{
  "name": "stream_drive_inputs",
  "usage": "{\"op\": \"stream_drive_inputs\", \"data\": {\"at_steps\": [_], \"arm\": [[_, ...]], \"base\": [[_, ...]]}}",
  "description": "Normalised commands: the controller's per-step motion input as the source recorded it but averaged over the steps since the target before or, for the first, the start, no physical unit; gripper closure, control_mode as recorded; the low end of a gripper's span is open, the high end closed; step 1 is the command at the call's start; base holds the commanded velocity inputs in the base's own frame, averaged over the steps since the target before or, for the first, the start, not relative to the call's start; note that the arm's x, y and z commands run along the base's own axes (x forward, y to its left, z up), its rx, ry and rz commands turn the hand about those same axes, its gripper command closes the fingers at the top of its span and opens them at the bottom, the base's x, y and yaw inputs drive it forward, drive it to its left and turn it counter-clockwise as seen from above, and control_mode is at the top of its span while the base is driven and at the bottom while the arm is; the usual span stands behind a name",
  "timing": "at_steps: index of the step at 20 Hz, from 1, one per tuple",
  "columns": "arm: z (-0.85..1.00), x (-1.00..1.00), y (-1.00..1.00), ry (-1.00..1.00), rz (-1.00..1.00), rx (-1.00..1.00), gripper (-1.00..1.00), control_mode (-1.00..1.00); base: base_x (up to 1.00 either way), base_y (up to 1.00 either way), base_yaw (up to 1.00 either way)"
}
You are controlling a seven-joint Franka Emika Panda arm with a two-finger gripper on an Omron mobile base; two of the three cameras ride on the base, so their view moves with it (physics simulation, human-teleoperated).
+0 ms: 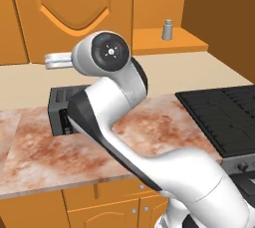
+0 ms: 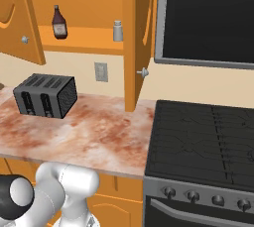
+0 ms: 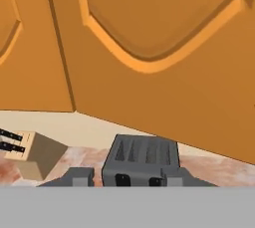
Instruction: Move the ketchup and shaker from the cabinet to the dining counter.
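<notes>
A knife block [image 3: 32,155] sits far left on the marbled surface [image 2: 99,132], the grey toaster [image 2: 45,95] to its right. Above, in the open cabinet [image 2: 129,37], the dark reddish-brown ketchup [image 2: 59,22], rounded with a narrow neck, stands left on the shelf; the short light-grey shaker [image 2: 117,30] stands further right, well apart from it. The hand [image 3: 127,177] faces a swung-open door, fingers apart and holding nothing (how wide is hard to judge). Risk: reaching in, the arm could clip that door or topple the bottle.
</notes>
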Motion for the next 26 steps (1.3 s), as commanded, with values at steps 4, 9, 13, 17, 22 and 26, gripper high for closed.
{"op": "stream_drive_inputs", "data": {"at_steps": [4,9,13,17,22,26], "arm": [[0.09,-0.34,-0.52,-0.01,0.0,0.02,-1.0,-1.0],[0.04,-0.29,-0.63,0.0,0.0,0.1,-1.0,-1.0],[0.01,-0.12,-0.71,-0.01,0.0,0.17,-1.0,-1.0],[0.01,0.0,-0.64,0.08,-0.01,0.26,-1.0,-1.0],[0.05,0.06,-0.56,0.14,-0.08,0.32,-1.0,-1.0],[0.05,0.15,-0.46,0.11,-0.11,0.31,-1.0,-1.0]], "base": [[0.0,0.0,0.0],[0.0,0.0,0.0],[0.0,0.0,0.0],[0.0,0.0,0.0],[0.0,0.0,0.0],[0.0,0.0,0.0]]}}
